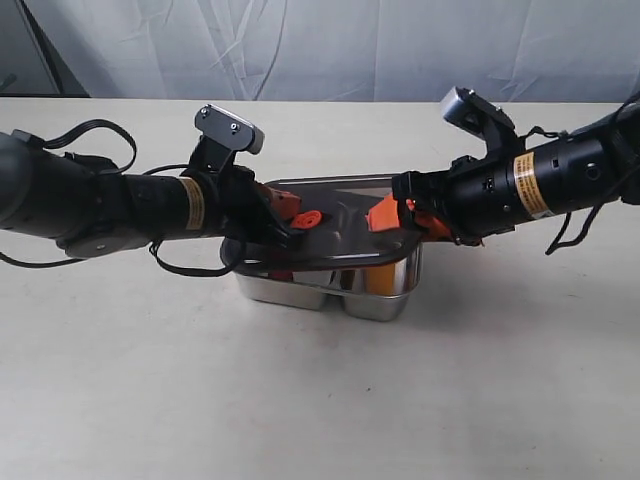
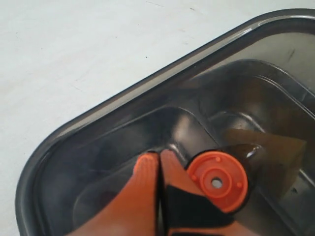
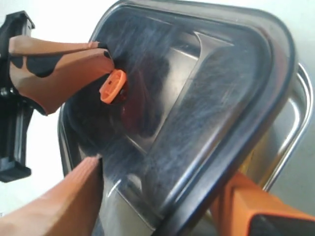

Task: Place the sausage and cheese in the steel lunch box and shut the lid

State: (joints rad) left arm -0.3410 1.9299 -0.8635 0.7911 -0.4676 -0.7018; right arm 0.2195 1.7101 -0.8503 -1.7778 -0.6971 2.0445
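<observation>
The steel lunch box (image 1: 385, 290) sits under both grippers, with the lid (image 1: 340, 215) lying tilted across it. The right gripper (image 3: 163, 173) has its fingers (image 3: 74, 191) spread, one tip on the lid's top and the other beyond the rim, so the lid's edge lies between them; whether they squeeze it is unclear. The left gripper (image 2: 160, 164) has its fingers pressed together, tips on the lid just beside the orange valve tab (image 2: 217, 181). Beneath the lid, beyond those tips, are the cheese (image 2: 270, 150) and a red blur, the sausage (image 3: 134, 109).
</observation>
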